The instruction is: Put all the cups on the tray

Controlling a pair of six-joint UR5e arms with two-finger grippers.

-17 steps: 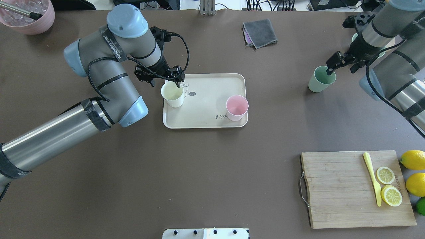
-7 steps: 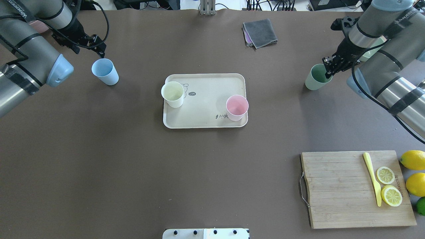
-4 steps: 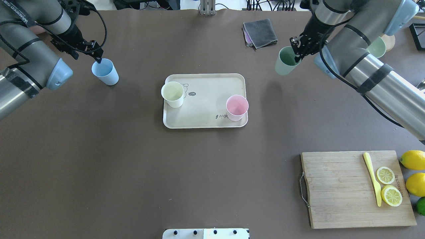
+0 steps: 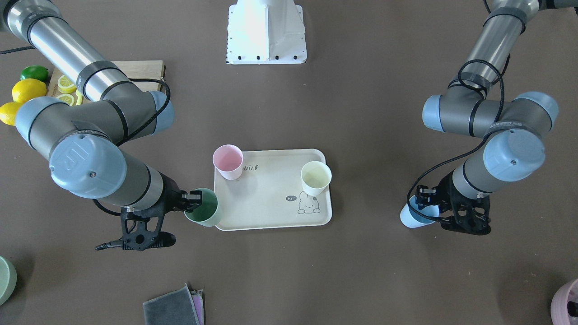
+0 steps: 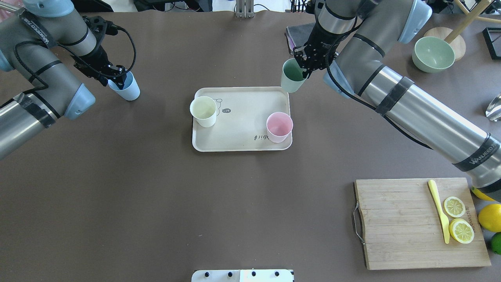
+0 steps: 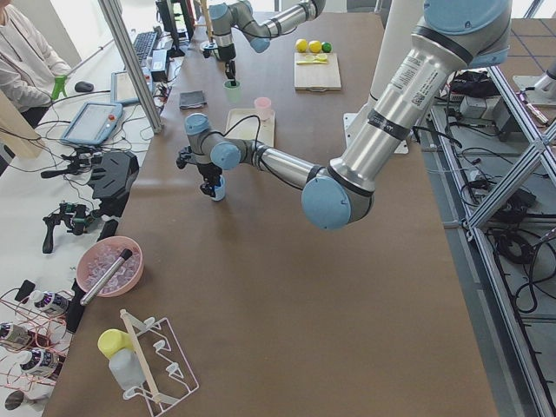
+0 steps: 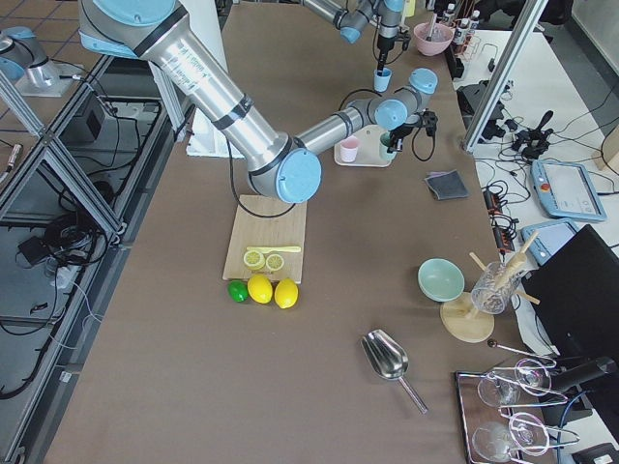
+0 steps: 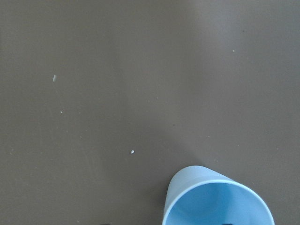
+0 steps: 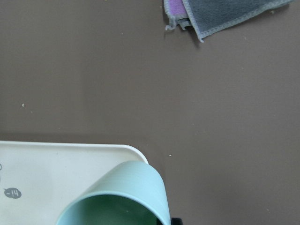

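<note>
Two, the pink cup (image 4: pixel 228 161) and cream cup (image 4: pixel 316 177), stand on the tray (image 4: pixel 271 198) front-on, the right hand (image 4: pixel 195 197) pinching the green cup (image 4: pixel 205 214) at its corner for placement; overhead, the left hand (image 5: pixel 117 74) sits at the blue cup (image 5: pixel 131 92) on the tabletop (image 5: pixel 195 196), closure undeterminable.

Cream cup (image 5: pixel 203 111), pink cup (image 5: pixel 279 127) upright on tray (image 5: pixel 242 117); green cup (image 5: pixel 291 81) at its corner; blue cup (image 5: pixel 128 90) apart.
</note>
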